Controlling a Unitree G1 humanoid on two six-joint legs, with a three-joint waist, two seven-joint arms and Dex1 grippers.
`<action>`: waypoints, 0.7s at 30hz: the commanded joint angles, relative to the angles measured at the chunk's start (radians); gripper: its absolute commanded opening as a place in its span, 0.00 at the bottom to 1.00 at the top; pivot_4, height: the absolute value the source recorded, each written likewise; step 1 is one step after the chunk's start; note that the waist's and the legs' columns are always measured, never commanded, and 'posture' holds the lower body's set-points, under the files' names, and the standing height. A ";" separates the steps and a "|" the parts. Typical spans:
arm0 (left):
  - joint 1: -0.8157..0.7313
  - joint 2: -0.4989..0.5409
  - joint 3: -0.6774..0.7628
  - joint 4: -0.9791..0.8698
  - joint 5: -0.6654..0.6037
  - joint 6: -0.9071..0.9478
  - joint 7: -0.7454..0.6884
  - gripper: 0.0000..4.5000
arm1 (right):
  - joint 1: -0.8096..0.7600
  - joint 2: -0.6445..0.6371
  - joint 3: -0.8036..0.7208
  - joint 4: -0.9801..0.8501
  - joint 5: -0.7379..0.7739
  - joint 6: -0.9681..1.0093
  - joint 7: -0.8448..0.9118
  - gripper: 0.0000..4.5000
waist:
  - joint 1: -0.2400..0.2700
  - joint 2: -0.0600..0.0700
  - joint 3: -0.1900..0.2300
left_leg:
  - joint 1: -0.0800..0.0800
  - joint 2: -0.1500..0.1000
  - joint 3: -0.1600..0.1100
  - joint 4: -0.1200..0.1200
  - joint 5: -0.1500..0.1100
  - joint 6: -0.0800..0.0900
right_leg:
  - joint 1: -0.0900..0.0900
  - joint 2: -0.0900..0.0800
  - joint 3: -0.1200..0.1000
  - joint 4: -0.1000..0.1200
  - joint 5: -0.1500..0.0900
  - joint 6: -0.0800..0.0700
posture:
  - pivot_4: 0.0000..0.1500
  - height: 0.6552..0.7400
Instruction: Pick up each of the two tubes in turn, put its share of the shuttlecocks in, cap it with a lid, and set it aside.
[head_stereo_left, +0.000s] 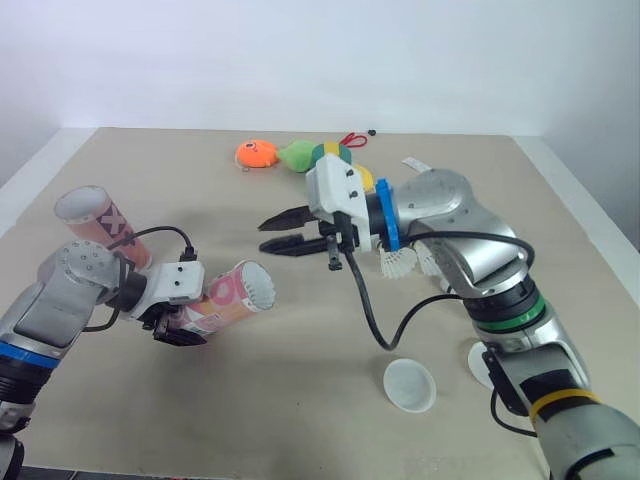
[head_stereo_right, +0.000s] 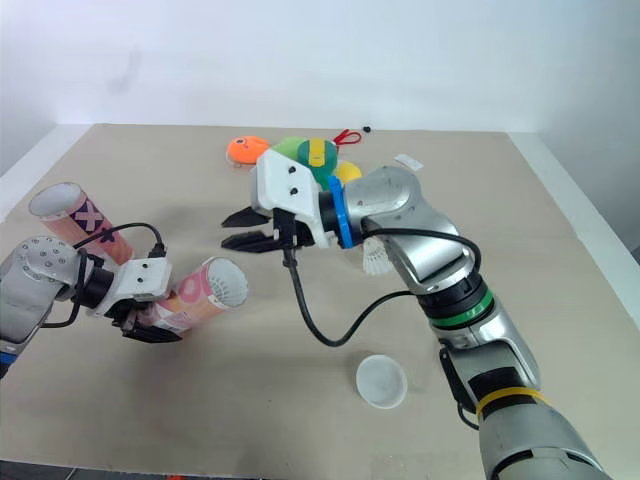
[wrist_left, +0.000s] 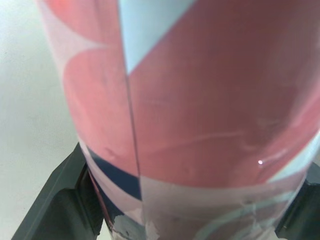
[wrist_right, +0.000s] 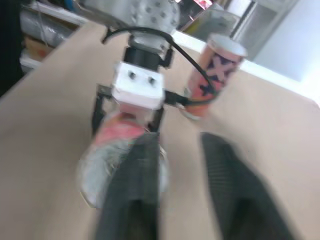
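A pink tube (head_stereo_left: 235, 295) is held in the left hand (head_stereo_left: 183, 318) at lower left of the frame, tilted, with its open mouth turned toward the centre and seemingly still resting on the worktop (head_stereo_left: 290, 410). The hand is clamped across the tube's lower body, one finger on each side. A second tube (head_stereo_left: 100, 225) is seen upright at far left, behind the left arm. The right hand (head_stereo_left: 285, 230) is poised at mid-frame, its fingers nearly shut and nothing between them, aimed at the tube's mouth and just apart from it. Shuttlecocks (head_stereo_left: 398, 262) are seen at centre right, tucked close under the right arm. A white lid (head_stereo_left: 410, 385) lies open side up at lower centre, and what looks like another (head_stereo_left: 478, 362) is half covered by the arm beside it. Toys (head_stereo_left: 290, 155) are left at top centre, well apart from the work. The tube is judged light, hollow and thin-walled, with a glossy skin that may slip. A moderate squeeze on the body, away from the rim, is thought safest, since the mouth could be pressed out of round. The shuttlecocks are judged nearly weightless and easily crushed at the skirt, and are better taken by the firm round base.
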 joint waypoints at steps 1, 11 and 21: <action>0.023 -0.007 -0.018 -0.007 -0.006 0.006 0.015 0.82 | 0.005 0.038 0.086 0.034 -0.064 -0.060 0.034 0.01 | 0.000 0.000 0.000 | 0.000 0.000 0.000 0.000 0.000 0.000 | 0.000 0.000 0.000 0.000 0.000 0.000 | 1.00 1.00; 0.044 0.004 -0.002 -0.030 -0.012 0.019 0.025 0.82 | -0.033 0.244 0.259 0.199 -0.247 -0.200 0.016 0.01 | -0.001 0.000 0.000 | 0.000 0.001 0.000 0.000 0.000 0.000 | -0.001 0.001 0.000 0.002 -0.001 -0.001 | 1.00 1.00; 0.045 -0.007 -0.006 -0.035 -0.009 0.027 0.029 0.82 | -0.049 0.353 0.279 0.265 -0.337 -0.242 0.008 0.01 | -0.001 0.000 0.000 | 0.000 0.001 -0.001 0.000 0.000 0.000 | -0.001 0.003 -0.001 0.002 -0.001 -0.003 | 1.00 1.00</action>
